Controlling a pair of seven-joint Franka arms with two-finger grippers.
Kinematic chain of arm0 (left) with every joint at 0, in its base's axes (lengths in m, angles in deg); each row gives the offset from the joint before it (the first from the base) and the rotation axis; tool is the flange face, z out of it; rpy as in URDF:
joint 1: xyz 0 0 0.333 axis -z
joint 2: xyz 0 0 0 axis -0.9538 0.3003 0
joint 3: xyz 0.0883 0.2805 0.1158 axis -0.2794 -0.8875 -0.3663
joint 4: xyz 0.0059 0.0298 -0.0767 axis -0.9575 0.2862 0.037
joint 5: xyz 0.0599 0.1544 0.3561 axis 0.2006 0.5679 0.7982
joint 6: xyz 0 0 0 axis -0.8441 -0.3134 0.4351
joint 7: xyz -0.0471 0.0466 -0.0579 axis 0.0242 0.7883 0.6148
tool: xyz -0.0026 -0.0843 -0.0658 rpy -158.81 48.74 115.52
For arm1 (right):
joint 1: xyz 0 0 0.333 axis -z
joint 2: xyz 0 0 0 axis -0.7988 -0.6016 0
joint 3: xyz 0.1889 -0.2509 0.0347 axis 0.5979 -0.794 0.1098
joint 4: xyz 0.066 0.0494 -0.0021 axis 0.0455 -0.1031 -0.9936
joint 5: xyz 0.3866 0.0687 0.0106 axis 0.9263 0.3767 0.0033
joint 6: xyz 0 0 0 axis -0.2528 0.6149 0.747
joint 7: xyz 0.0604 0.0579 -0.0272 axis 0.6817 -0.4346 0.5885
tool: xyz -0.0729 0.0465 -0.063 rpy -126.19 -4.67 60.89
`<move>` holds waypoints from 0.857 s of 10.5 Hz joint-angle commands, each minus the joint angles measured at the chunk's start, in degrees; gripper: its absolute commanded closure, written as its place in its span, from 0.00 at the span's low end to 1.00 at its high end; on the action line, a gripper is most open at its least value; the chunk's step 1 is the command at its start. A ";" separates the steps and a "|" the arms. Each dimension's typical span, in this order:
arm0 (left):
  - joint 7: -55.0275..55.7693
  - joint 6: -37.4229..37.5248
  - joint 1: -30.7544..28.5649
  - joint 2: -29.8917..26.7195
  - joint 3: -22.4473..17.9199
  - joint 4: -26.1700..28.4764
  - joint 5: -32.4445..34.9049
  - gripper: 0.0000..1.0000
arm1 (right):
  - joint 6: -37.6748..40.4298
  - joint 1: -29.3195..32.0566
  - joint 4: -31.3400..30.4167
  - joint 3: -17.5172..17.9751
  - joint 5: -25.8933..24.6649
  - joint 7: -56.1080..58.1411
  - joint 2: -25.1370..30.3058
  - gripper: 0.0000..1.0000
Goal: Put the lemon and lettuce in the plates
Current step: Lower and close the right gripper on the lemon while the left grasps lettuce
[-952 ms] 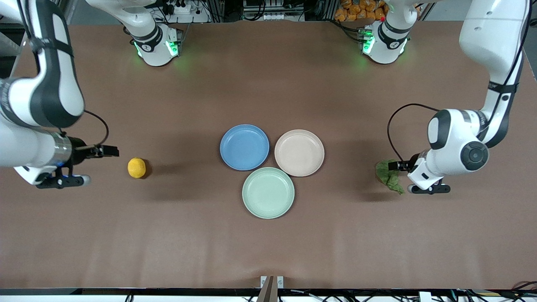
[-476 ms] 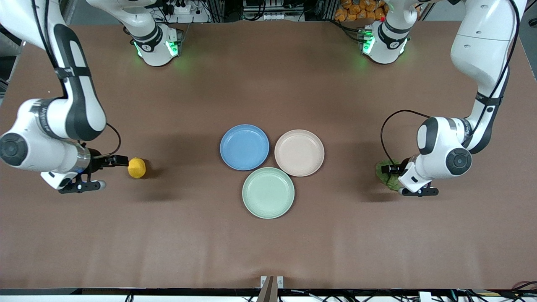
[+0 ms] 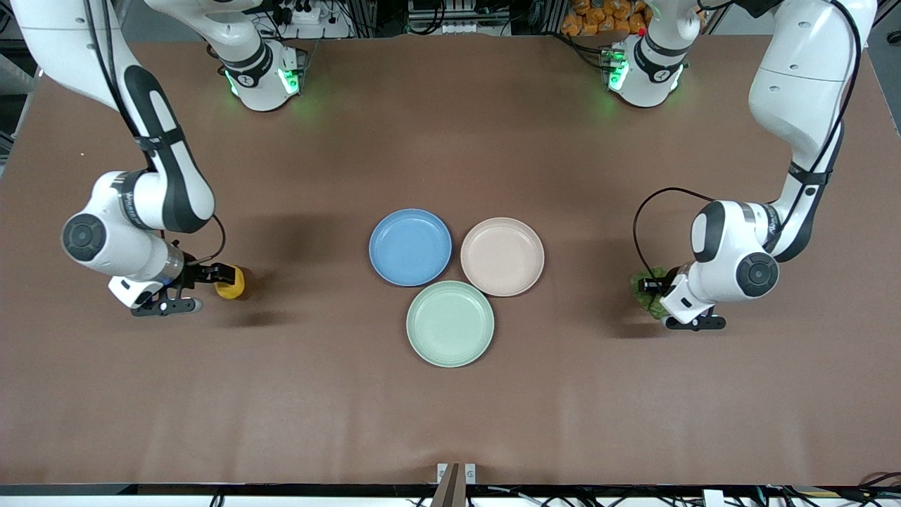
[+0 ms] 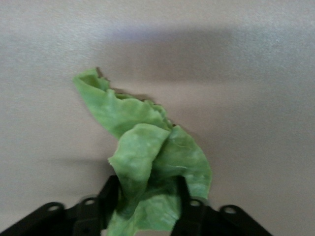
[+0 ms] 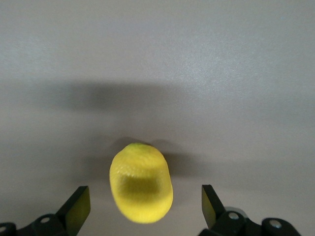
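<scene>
Right gripper (image 5: 140, 209) coming down over brown bench (image 3: 450, 415), jaws wide above small yellow dimpled lemon (image 5: 141, 182), untouched. Left gripper (image 4: 145, 209) jaws pinching crumpled green lettuce leaf (image 4: 147, 152).

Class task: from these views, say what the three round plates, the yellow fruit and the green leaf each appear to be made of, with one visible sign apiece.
Blue round plate, beige-pink round plate and pale mint-green round plate: probably matte plastic, even colour, no glare. Small yellow dimpled lemon: pitted rind, real or imitation cannot be told. Wrinkly green lettuce leaf: thin, crumpled, softly folded, possibly fabric or foam.
</scene>
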 commanded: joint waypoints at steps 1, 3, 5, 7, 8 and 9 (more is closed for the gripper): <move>4.17 -0.16 0.44 -0.36 -0.06 -0.54 4.76 1.00 | -5.66 0.13 -2.66 0.27 0.09 0.84 -1.16 0.00; 6.04 0.37 1.14 -1.50 -0.15 -0.63 5.40 1.00 | -9.53 -0.05 -4.51 0.36 0.09 0.84 -2.48 0.00; 6.30 2.38 1.14 -3.17 -0.06 -1.15 5.40 1.00 | -13.40 -0.05 -5.83 0.45 0.17 0.84 -4.23 0.00; 7.00 5.01 1.14 -3.62 0.29 -3.26 5.31 1.00 | -13.68 -0.22 -5.92 0.45 0.17 0.67 -4.51 0.06; 8.32 6.16 1.58 -3.79 0.46 -4.05 5.31 1.00 | -13.50 -0.31 -5.92 0.45 0.26 0.23 -4.51 0.18; 8.68 6.52 2.28 -3.88 0.38 -4.23 5.31 1.00 | -13.50 -0.31 -5.92 0.45 0.26 0.23 -4.51 0.36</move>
